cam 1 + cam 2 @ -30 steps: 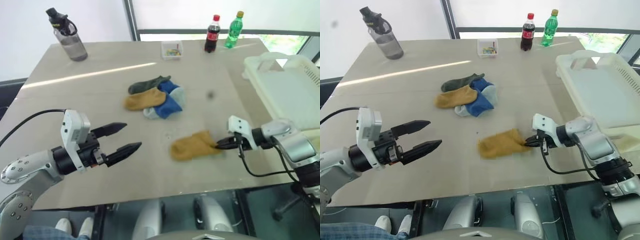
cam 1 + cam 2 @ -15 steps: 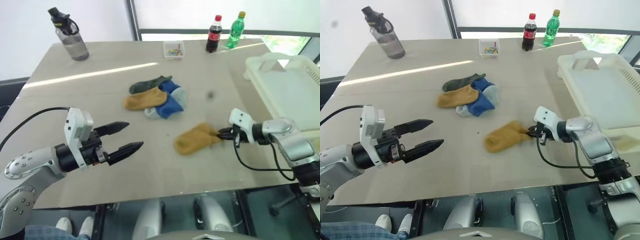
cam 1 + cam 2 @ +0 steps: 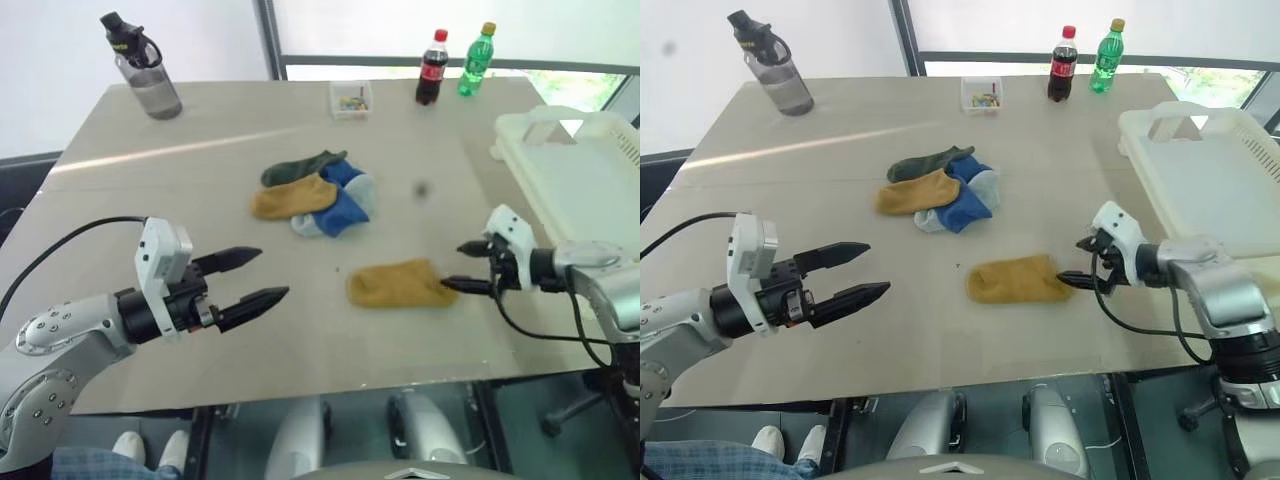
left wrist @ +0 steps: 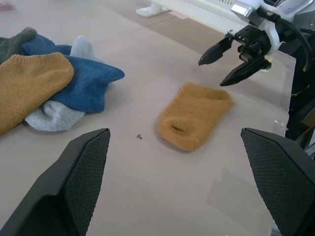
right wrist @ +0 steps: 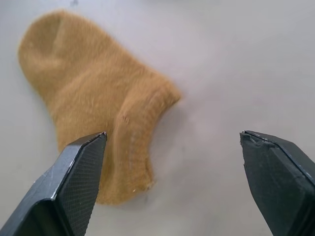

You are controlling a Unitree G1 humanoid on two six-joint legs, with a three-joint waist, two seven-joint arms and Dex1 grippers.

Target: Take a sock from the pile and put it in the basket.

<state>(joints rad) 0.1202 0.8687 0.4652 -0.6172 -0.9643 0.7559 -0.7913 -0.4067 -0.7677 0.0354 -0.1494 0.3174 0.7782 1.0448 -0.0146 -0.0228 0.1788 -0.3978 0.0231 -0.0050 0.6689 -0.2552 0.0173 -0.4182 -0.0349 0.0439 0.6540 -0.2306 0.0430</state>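
Head view: mustard sock (image 3: 397, 284) lies flat on table (image 3: 200, 180), near the pile (image 3: 315, 192), left of basket (image 3: 585, 180). Right gripper (image 3: 466, 267) spread wide just beside it, holding nothing. Left wrist view: left gripper (image 4: 174, 182) gapes, empty.

The basket (image 3: 575, 180) is cut off by the right edge, so its far side cannot be seen. In the pile (image 3: 315, 195), the pale sock (image 3: 312, 228) lies mostly under the blue socks (image 3: 340, 205), and the dark green sock (image 3: 300, 167) is partly covered by a yellow one. The things inside the small clear box (image 3: 350, 99) are too small to tell. The labels on the two bottles (image 3: 432, 68) cannot be read.
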